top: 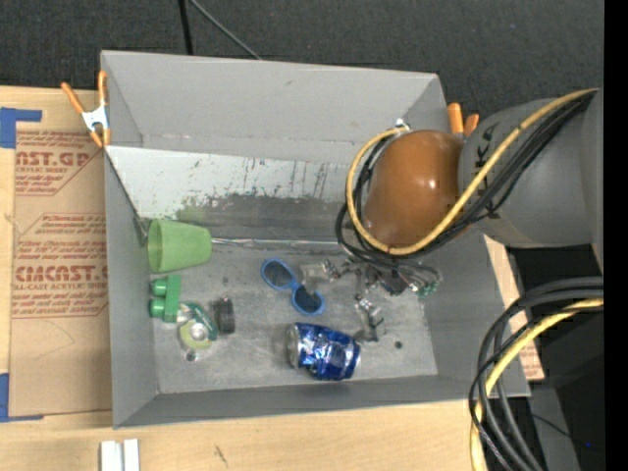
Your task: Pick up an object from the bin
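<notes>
Two objs. lie nearest the claw (373,297), either a fair candidate for the pick:

1. Blue looped item (289,283): thin, two joined rings, poss. toy glasses. Flat on bin floor, mid-bin, just beside the claw on its view-left side.
2. Crumpled blue packet (324,351): shiny, w/ white print, squashed, poss. a can. Near front wall, below and slightly view-left of the claw, apart from item 1.

Claw: low over the floor at right-centre, between those two and the right wall, on a patch that looks bare. Nothing seen in its grip. How far open it is cannot be told; the wrist hides most of it. Orange-brown cover (412,189) and looped cables (355,226) sit above it; grey arm (549,175) comes in from view-right.

Remaining stock, all well apart at view-left:

3. Green cup (179,245): on its side, close to the left wall.
4. Small green piece (165,298): just below the cup.
5. Pale round item w/ green trim (196,333): kind unclear.
6. Small black piece (224,314): just beside item 5.

Bin (275,96): grey metal, scuffed back wall.

Step, by est.: approach/descent, no grasp made yet. Next move calls for centring over one obj. Item 1 is nearer but thin and flat, so it needs a low closure across a ring. Item 2 is bulkier and prob. the easier grip.
</notes>
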Controlling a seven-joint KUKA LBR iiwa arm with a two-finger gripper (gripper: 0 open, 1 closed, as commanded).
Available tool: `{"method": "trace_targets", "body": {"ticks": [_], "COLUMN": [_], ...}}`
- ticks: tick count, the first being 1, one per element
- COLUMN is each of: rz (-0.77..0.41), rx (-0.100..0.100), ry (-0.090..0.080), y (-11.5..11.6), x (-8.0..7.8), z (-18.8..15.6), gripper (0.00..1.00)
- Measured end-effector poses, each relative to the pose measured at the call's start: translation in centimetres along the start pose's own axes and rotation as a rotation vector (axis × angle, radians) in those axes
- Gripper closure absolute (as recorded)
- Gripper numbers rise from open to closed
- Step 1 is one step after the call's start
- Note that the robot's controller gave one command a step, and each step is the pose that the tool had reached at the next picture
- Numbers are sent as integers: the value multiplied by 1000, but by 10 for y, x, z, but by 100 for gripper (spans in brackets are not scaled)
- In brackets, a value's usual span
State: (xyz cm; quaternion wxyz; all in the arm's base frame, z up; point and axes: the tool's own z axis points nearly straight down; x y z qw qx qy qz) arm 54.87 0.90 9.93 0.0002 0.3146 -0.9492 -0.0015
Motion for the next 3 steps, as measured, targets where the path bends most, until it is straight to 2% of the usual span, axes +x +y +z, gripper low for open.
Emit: {"method": "trace_targets", "body": {"ticks": [1, 2, 3], "rz": [-62, -57, -35], "rx": [7, 7, 10], "ry": [-10, -7, -7], "y": [56, 54, -3], "x": [40, 40, 37], "z": [29, 29, -127], "gripper": [0, 100, 100]}}
